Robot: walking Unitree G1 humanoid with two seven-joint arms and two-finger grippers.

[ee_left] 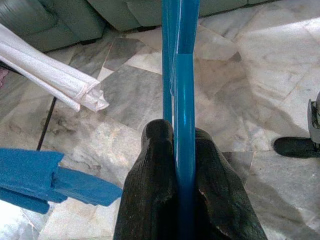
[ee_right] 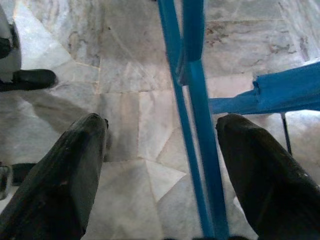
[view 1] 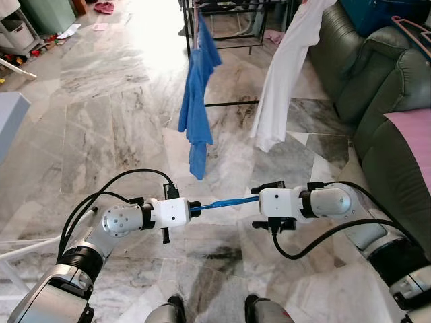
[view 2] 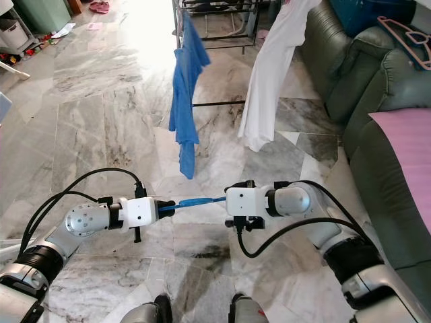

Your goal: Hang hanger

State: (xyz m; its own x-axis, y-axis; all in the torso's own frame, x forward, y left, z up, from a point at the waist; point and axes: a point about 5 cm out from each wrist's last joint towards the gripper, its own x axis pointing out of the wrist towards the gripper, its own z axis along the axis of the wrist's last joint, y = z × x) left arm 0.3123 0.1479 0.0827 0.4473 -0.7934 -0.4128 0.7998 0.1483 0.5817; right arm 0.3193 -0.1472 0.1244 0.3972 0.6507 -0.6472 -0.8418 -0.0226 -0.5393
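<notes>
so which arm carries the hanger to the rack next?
Left, probably: the left gripper is shut on the blue hanger, while the right gripper is open around it, gripping nothing.

Ahead of the arms lies open grey-veined marble floor [view 1: 121, 134], giving passage on the left and centre. Farther on, a hanging blue shirt [view 1: 197, 101] and white shirt [view 1: 286, 74] drape from a black metal drying rack [view 1: 222, 27], with a gap between them. A dark green upholstered sofa [view 1: 384, 101] walls off the right.
</notes>
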